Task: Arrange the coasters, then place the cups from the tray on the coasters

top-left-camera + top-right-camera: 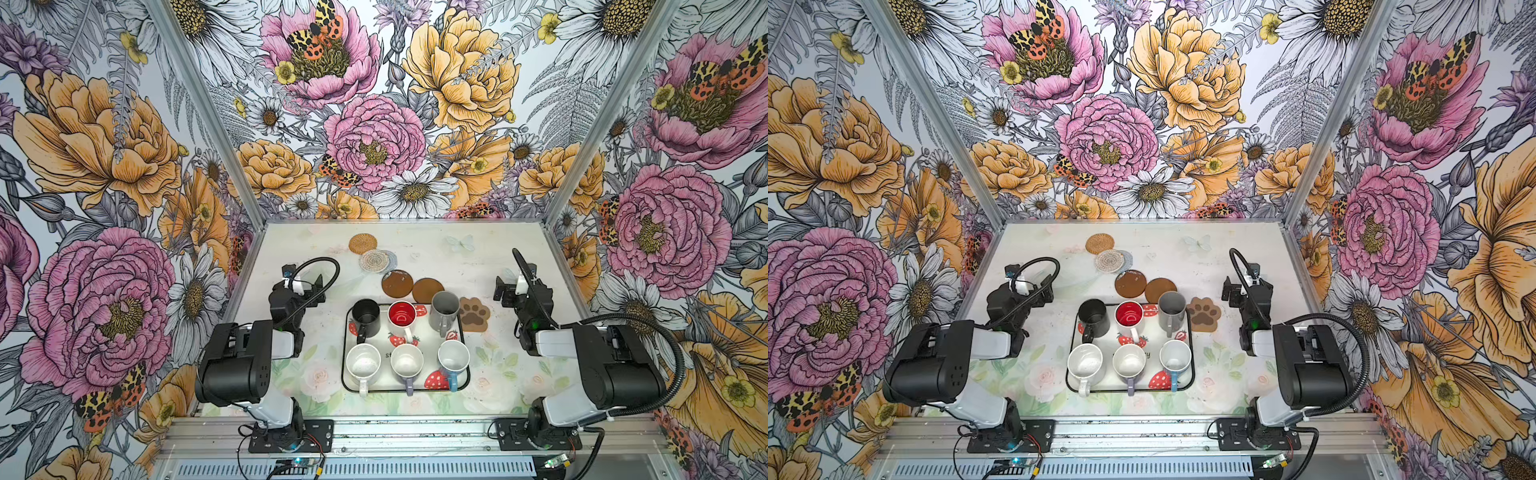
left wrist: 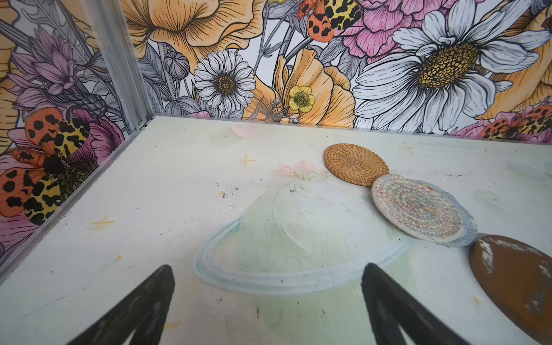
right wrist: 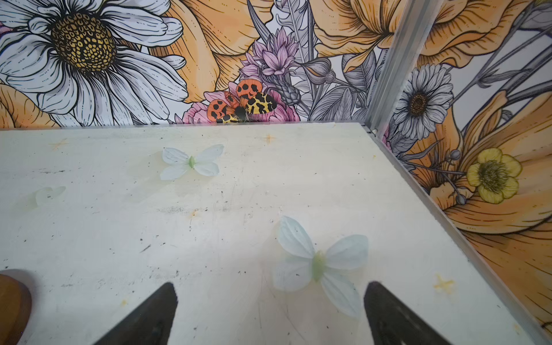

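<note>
Both top views, cream rounded strawberry-print tray [image 1: 428, 332] with black rim at table [image 1: 457, 266] centre, six handled mugs [image 1: 407, 361] standing on it, six flat coasters [image 1: 397, 283] scattered beyond its far side, left hand [image 2: 268, 266] spread, right hand [image 3: 271, 283] spread.

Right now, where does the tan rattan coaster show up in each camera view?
Both top views: tan rattan coaster far back, left of centre.
Left wrist: tan rattan coaster close to the back wall.
Right wrist: not in it.
Shared landmark: cream woven coaster touching it.
</note>
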Robot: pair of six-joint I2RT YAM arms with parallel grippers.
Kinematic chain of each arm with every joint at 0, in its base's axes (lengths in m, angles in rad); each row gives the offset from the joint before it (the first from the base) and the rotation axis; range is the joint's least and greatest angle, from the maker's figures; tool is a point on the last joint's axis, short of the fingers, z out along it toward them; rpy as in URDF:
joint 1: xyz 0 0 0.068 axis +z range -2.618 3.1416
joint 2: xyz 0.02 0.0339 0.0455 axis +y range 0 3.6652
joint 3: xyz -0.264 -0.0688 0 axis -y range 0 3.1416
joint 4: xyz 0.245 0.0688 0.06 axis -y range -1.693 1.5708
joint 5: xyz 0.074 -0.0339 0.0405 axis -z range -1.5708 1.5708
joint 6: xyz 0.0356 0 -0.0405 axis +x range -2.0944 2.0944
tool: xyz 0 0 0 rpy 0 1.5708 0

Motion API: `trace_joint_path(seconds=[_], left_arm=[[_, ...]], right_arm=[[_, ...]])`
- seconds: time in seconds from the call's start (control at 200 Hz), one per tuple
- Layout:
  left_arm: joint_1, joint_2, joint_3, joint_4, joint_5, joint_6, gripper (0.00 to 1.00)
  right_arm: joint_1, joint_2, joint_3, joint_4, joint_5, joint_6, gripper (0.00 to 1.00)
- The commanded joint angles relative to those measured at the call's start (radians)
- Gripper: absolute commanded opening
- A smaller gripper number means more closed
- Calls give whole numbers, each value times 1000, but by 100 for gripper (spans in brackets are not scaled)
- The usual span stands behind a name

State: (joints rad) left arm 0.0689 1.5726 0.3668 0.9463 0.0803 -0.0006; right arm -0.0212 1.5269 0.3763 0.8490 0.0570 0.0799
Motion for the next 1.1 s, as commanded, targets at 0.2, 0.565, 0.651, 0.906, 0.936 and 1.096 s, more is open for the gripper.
trace_joint_path(seconds=[0.2, 0.565, 0.651, 0.906, 0.936, 1.096], left_arm=[[4, -14, 3, 26, 27, -3, 99], [-2, -15, 5, 21, 16, -1, 99], [-6, -14, 6, 17, 9, -2, 99], [-6, -15, 7, 16, 5, 0, 99], [-6, -14, 6, 17, 7, 1, 99], [-6, -15, 7, 17, 6, 0, 99]], right_arm=[[-3, 9, 20, 9, -7, -11, 100], [-3, 10, 20, 9, -9, -12, 100], [-3, 9, 20, 9, -8, -11, 98], [-3, 9, 20, 7, -8, -11, 94], [-3, 9, 22, 7, -9, -11, 93], [-3, 9, 22, 7, -9, -11, 93]])
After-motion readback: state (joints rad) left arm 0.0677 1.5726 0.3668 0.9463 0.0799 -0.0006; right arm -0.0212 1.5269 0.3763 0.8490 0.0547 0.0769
